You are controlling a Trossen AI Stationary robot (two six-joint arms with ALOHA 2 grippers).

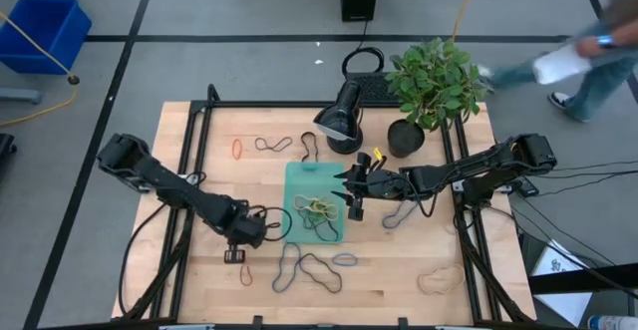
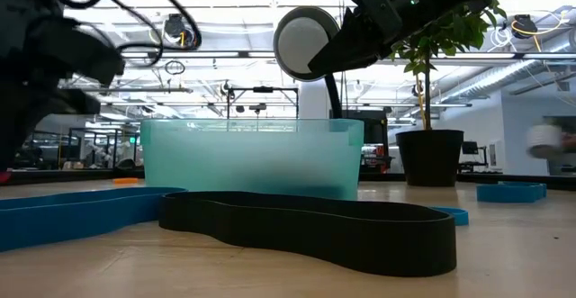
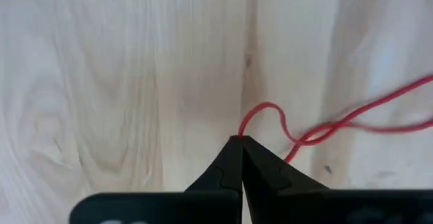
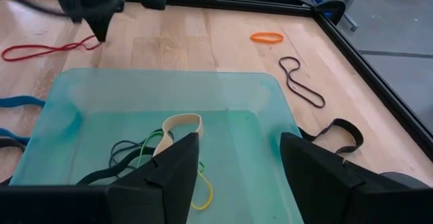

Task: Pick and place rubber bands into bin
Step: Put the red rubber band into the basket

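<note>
The bin (image 1: 299, 175) is a shallow teal tray at mid-table, holding tan, green and dark rubber bands (image 4: 177, 126). My left gripper (image 1: 237, 255) stands near the table's front, left of the bin, pointing down and shut on a thin red rubber band (image 3: 352, 119). That band trails away over the wood (image 4: 40, 50). My right gripper (image 4: 237, 176) hangs open over the bin's right side (image 1: 354, 198), with nothing between its fingers. In the low view the bin (image 2: 252, 158) stands behind a black band (image 2: 315, 226) lying flat. My left gripper pinches the red band's looped end (image 3: 245, 128) between its two shut fingertips, coming from above and pointing down. A small loop curls out just past the tips. The remainder of the band (image 4: 40, 50) lies slack on the table.
Loose bands lie around: orange (image 1: 237, 150) and black (image 1: 272, 144) at the far left, blue and black ones (image 1: 304, 267) at the front, tan (image 1: 435, 282) at front right. A potted plant (image 1: 406, 136) and a black lamp-like object (image 1: 342, 116) stand behind the bin. A person (image 1: 588, 61) passes beyond the table.
</note>
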